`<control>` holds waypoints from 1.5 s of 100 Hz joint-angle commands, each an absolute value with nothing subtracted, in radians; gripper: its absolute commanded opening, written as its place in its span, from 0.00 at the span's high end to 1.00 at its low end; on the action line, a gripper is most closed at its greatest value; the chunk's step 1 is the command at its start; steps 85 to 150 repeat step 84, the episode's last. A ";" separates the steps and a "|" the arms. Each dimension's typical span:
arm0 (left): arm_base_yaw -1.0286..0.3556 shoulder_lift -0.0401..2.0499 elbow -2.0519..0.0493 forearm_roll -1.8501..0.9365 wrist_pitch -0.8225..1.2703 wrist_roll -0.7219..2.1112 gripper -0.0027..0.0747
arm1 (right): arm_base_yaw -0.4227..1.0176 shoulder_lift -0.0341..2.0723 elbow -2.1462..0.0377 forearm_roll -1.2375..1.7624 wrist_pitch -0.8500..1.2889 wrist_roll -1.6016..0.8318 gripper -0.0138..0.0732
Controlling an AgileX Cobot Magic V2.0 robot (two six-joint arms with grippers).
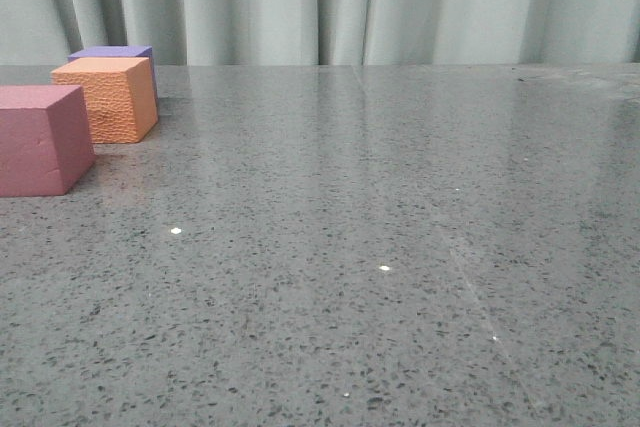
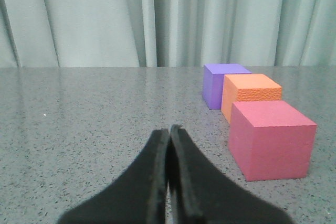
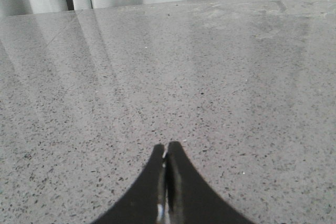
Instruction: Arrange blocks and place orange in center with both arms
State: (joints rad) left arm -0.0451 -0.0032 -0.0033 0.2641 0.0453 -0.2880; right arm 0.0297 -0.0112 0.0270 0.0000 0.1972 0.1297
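Three foam cubes stand in a row at the far left of the table in the front view: the pink-red cube point(image 1: 40, 139) nearest, the pebbled orange cube point(image 1: 108, 97) behind it, the purple cube point(image 1: 118, 53) at the back. The left wrist view shows the same row: pink-red point(image 2: 271, 139), orange point(image 2: 251, 93), purple point(image 2: 223, 83). My left gripper point(image 2: 169, 129) is shut and empty, low over the table, beside the pink-red cube and apart from it. My right gripper point(image 3: 166, 146) is shut and empty over bare table. Neither gripper shows in the front view.
The speckled grey stone table point(image 1: 380, 247) runs back to a pale green curtain point(image 1: 350, 2). A few small white specks point(image 1: 176, 231) lie on the surface.
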 commanded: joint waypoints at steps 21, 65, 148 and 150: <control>-0.043 -0.036 0.050 0.245 -0.017 -0.286 0.99 | 0.022 -0.033 0.013 -0.009 0.113 0.122 0.92; -0.043 -0.036 0.050 0.245 -0.017 -0.286 0.99 | 0.022 -0.033 0.013 -0.009 0.113 0.122 0.92; -0.043 -0.036 0.050 0.245 -0.017 -0.286 0.99 | 0.022 -0.033 0.013 -0.009 0.113 0.122 0.92; -0.043 -0.036 0.050 0.245 -0.017 -0.286 0.99 | 0.022 -0.033 0.013 -0.009 0.113 0.122 0.92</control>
